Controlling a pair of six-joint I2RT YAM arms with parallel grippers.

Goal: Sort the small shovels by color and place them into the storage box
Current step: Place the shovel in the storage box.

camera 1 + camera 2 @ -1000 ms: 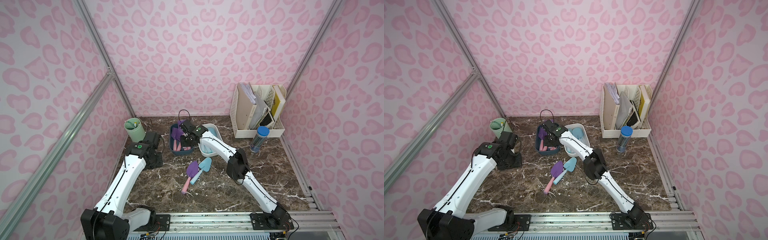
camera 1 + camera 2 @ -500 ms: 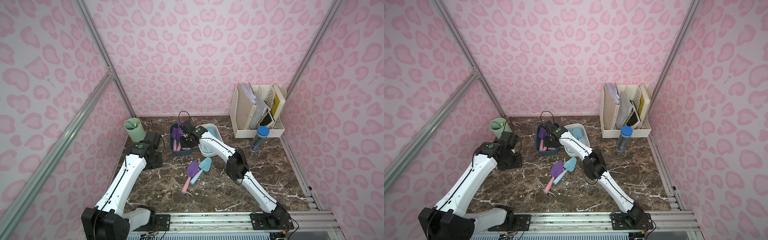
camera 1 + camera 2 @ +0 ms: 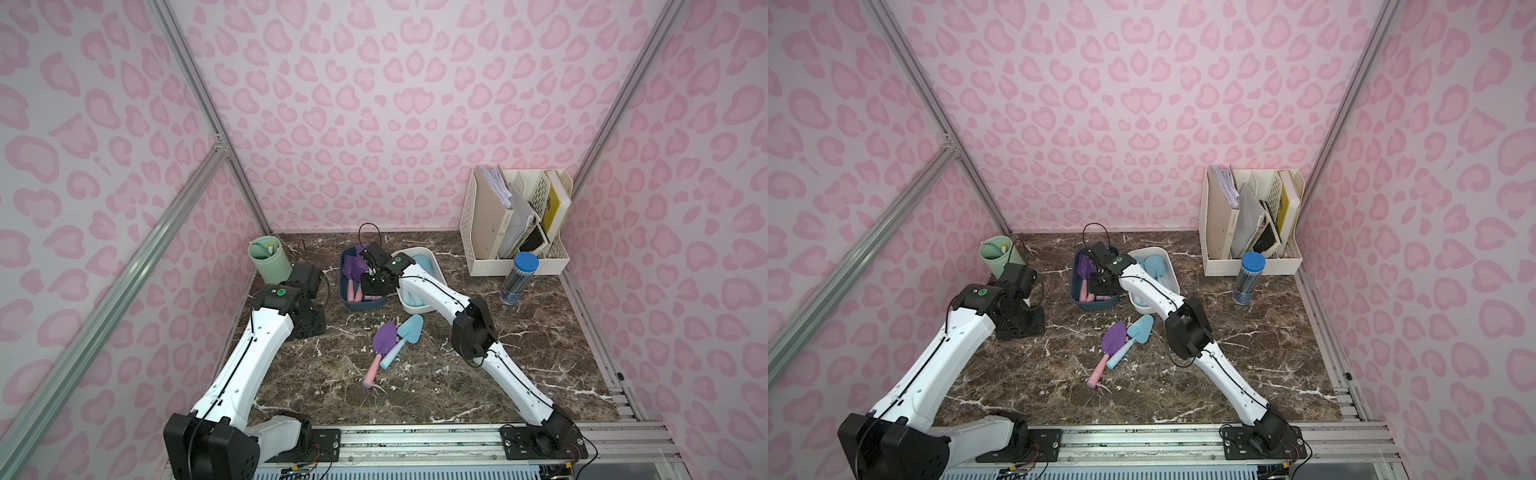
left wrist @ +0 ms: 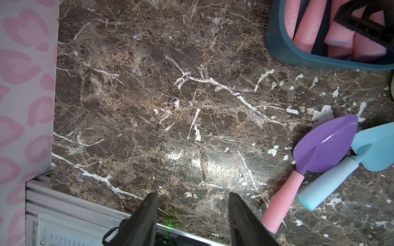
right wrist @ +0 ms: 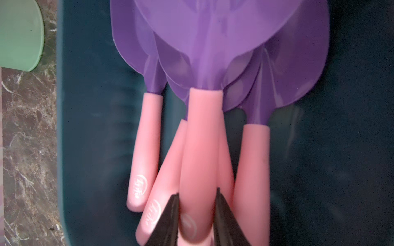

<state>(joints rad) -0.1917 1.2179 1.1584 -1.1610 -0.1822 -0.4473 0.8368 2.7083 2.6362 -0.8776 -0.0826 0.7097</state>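
Right gripper [image 5: 197,196] is closed on the pink handle of the held purple shovel [image 5: 200,149], and its two black fingers [image 5: 170,215] press the handle from both sides near its end. This shovel is over the dark blue box [image 5: 85,127], with its blade above the blades of the other purple shovels [image 5: 136,49] that lie inside; at least three more pink handles show beside it; whether the held one rests on them or hangs just above, I cannot tell.

In a top view the right arm reaches over the white box [image 3: 415,309], which stands just beside the dark blue box on its right; light blue shovels [image 3: 422,266] lie in the white box.

Left gripper [image 4: 191,194] is open and holds nothing; its fingers stand apart above a bare part of the marble table [image 4: 149,106], near the wall on the robot's left.

Two shovels are not in any box: the loose purple shovel [image 4: 324,147] and the loose light blue shovel [image 4: 379,149] lie flat on the table, side by side and touching; they are between the two arms, in front of the boxes, with the handles toward the robot's base.

A green cup [image 3: 270,262] stands in the back left corner; a file holder [image 3: 515,224] stands in the back right corner, with a clear tube with a blue lid [image 3: 517,278] in front of it.
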